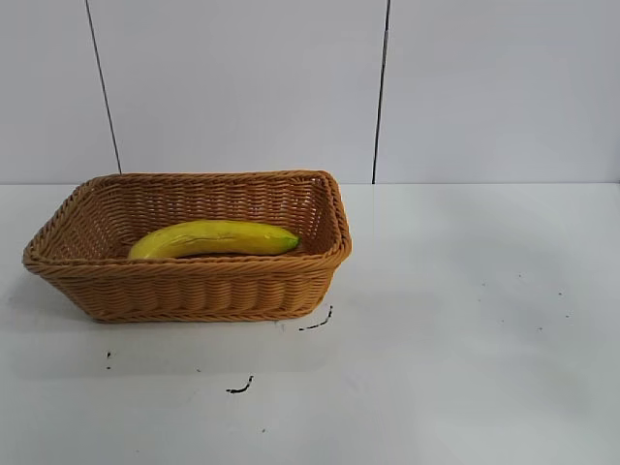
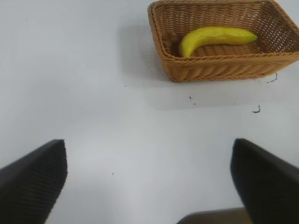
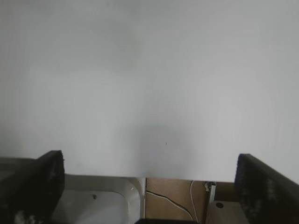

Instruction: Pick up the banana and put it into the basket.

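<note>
The yellow banana (image 1: 215,238) with a greenish tip lies inside the tan wicker basket (image 1: 184,287) at the left of the white table. The left wrist view also shows the banana (image 2: 215,37) resting in the basket (image 2: 219,67), well away from my left gripper (image 2: 149,182). That gripper stands open with bare table between its black fingers (image 2: 32,182). My right gripper (image 3: 149,186) is open too, hovering over the table's edge with nothing held. Neither arm appears in the exterior view.
Small black marks (image 1: 317,323) dot the white table (image 1: 465,349) in front of the basket. A white panelled wall (image 1: 242,87) rises behind. Past the table edge in the right wrist view lie a brown floor with a cable (image 3: 168,200) and a white tub (image 3: 103,205).
</note>
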Tool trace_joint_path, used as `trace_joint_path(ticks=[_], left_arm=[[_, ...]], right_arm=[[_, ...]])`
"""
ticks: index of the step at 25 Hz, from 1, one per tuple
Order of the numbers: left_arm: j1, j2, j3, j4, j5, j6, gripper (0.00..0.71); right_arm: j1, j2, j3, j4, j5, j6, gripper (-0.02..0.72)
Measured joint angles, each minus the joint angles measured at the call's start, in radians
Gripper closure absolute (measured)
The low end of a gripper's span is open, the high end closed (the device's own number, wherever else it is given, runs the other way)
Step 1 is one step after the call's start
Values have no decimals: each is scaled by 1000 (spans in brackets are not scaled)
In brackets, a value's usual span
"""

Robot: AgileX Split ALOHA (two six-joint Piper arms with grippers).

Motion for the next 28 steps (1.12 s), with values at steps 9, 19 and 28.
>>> trace_joint_path(ticks=[9, 19, 28], left_arm=[[0, 0, 0, 0, 0, 0, 20], [0, 0, 0, 0, 0, 0, 20], [0, 0, 0, 0, 0, 0, 20]], right_arm=[[0, -434, 130, -3, -42, -1, 11], [0, -761, 132, -3, -48, -1, 11], [0, -801, 132, -1, -47, -1, 11]])
